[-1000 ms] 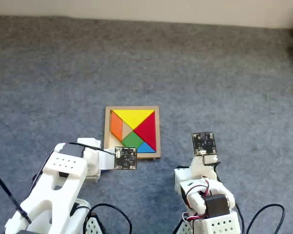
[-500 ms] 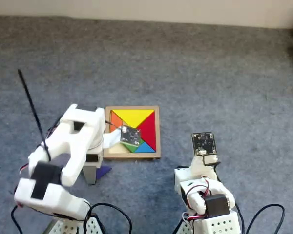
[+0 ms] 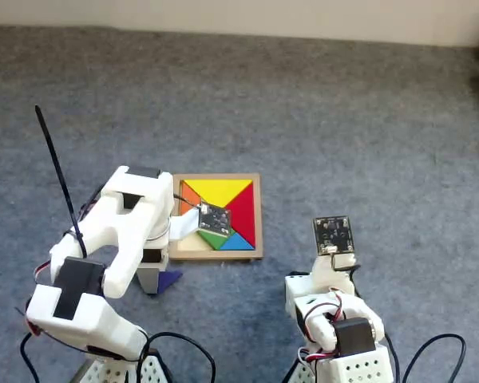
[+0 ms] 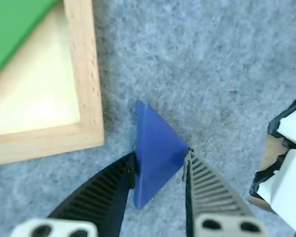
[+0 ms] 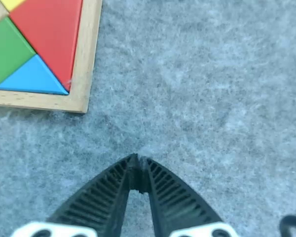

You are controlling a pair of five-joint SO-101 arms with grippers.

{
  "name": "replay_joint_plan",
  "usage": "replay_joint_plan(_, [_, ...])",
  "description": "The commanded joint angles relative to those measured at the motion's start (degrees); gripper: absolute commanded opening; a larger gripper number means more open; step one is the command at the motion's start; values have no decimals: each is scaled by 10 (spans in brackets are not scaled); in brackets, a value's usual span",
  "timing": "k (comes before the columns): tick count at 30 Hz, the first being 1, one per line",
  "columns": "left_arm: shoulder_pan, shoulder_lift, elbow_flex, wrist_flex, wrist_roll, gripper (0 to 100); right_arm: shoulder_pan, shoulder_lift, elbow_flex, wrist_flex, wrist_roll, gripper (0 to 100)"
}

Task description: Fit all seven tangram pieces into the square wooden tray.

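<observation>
While the right arm rests at the near right of the grey carpeted counter (image 3: pixel 343 120), the left arm bends over the near left corner of the square wooden tray (image 3: pixel 259 215). The tray lies at the middle of the counter. Inside it, a yellow triangle (image 3: pixel 217 191) fills the far side and a red triangle (image 3: pixel 243 211) the right side. An orange piece (image 3: pixel 188 203) sits along the left side, a green piece (image 3: pixel 214 236) near the middle, and a light blue triangle (image 3: pixel 239 241) against the near rim. The near left corner of the tray shows bare pale wood (image 4: pixel 34 84).

A dark blue triangle (image 4: pixel 155 153) lies flat on the carpet just outside that corner, close to the tray's rim but apart from it. The left gripper (image 4: pixel 160 157) has one of its fingers (image 4: pixel 113 182) against each side of this triangle, pinching it.

The right gripper (image 5: pixel 138 173) points at bare carpet to the near right of the tray, its fingers pressed together at the tips.
</observation>
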Motion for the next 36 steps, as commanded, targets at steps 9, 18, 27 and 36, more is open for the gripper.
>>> replay_joint_plan(9, [7,-30,25,3,36,165,-1,-9,87,2,-1,5])
replay_joint_plan(18, [51,-208,197,-99,109,165,-1,-9,87,2,-1,5])
replay_joint_plan(27, [62,-242,232,-100,135,99,-1,-9,87,2,-1,5])
replay_joint_plan(36, [65,-247,228,-98,167,34,-1,-9,87,2,-1,5])
